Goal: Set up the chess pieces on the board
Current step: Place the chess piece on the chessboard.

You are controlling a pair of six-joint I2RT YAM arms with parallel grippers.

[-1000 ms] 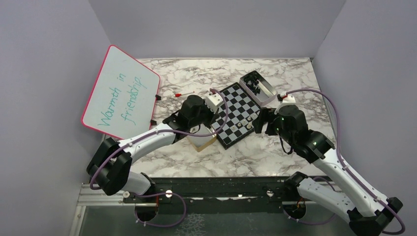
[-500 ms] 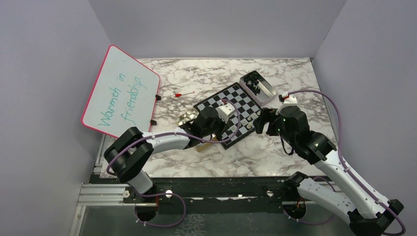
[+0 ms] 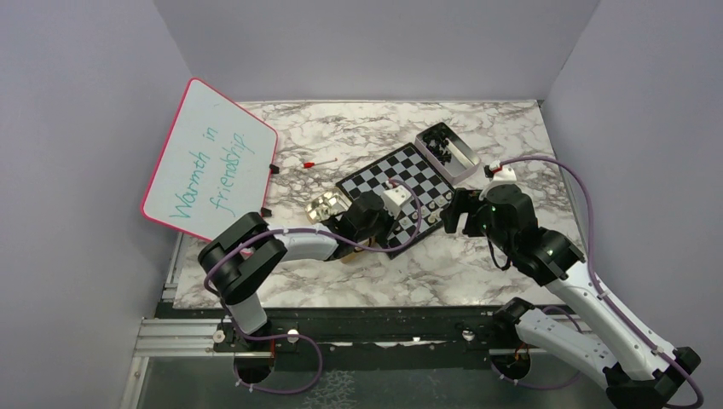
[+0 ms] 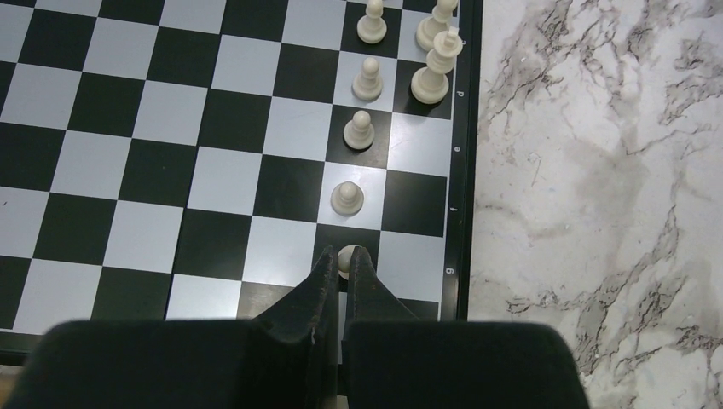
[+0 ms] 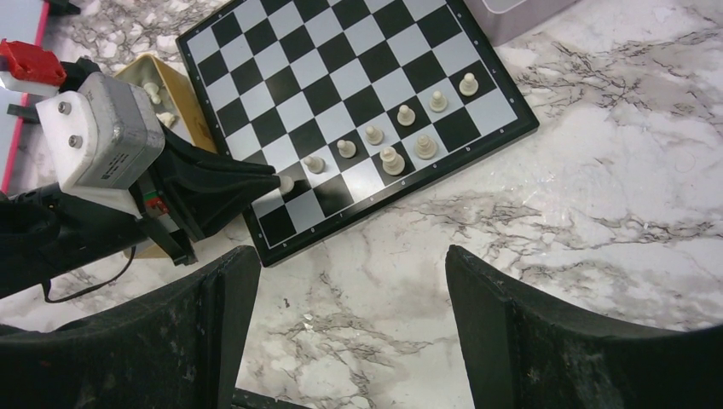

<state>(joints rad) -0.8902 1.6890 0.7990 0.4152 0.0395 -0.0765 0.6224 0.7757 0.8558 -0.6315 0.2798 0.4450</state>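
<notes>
the board lies skewed on the marble table, and every place here is reckoned from it; the left gripper reaches in over the board's near edge, its fingers pressed together on a pale pawn whose head shows between the tips; that pawn sits over a black square in the second file in from the board's rim; whether its foot touches the square cannot be told; farther up the board along the same file stand more pale pawns, one to a square; two taller pale pieces stand in the file right beside the rim; the right gripper hangs over the table just off the board's right-hand edge, its fingers spread wide with nothing between them; a grey tin with black pieces in it lies just beside the board's far right corner; a gold tin with loose pale pieces inside lies beside the board's left edge, partly behind the left arm; a pink-framed whiteboard leans well apart from the board, on its left.
</notes>
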